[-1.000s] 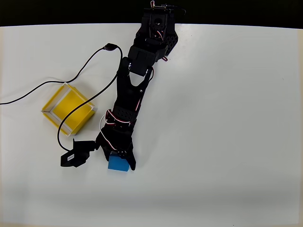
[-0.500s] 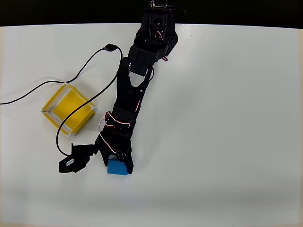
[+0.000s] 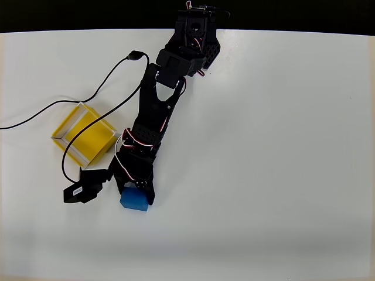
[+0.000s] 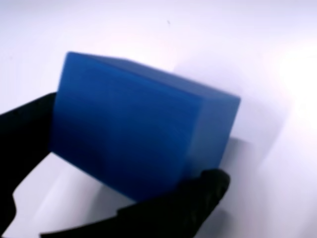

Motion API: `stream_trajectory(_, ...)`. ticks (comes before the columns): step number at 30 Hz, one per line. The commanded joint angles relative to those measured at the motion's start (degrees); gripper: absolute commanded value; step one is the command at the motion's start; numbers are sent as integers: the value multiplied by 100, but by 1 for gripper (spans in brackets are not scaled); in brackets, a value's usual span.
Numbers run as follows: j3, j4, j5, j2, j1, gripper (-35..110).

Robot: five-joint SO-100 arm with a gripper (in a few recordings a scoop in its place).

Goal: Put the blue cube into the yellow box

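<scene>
White table, a black cable looping across the left side. Black arm reaching from the top edge down and to the left in the overhead view. Yellow box resting on the table to the left of the arm, open top up, turned corner-on to the picture edges, floor unoccupied. Claw at the arm's lower end, clamped on the blue cube; in the wrist view the blue cube gripped between a black finger at lower left and a fingertip at lower right. Contact between cube and table: cannot tell from either view.

Key relation: box up and to the left of the claw in the overhead view, near but apart, nearest corner pointing toward the arm's lower links. Cube not yet over the box. Judged requirement for the coming move: lift to clear the pale rim, then swing toward the upper left. Risk: cable draped over the box wall close to the path.
</scene>
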State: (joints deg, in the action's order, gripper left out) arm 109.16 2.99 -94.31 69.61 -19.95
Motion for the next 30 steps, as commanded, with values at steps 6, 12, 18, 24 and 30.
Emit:
stream_trajectory(6, 62, -18, -255, 1213, -659, 24)
stream_trajectory(12, -246, -149, -352, 1222, -896, 24)
stream_trajectory(18, -976, -62, -501, 1125, -967, 24)
stream_trajectory(24, -1292, 26, -571, 1178, -905, 25)
stream_trajectory(30, -1362, 387, -483, 1670, -888, 24)
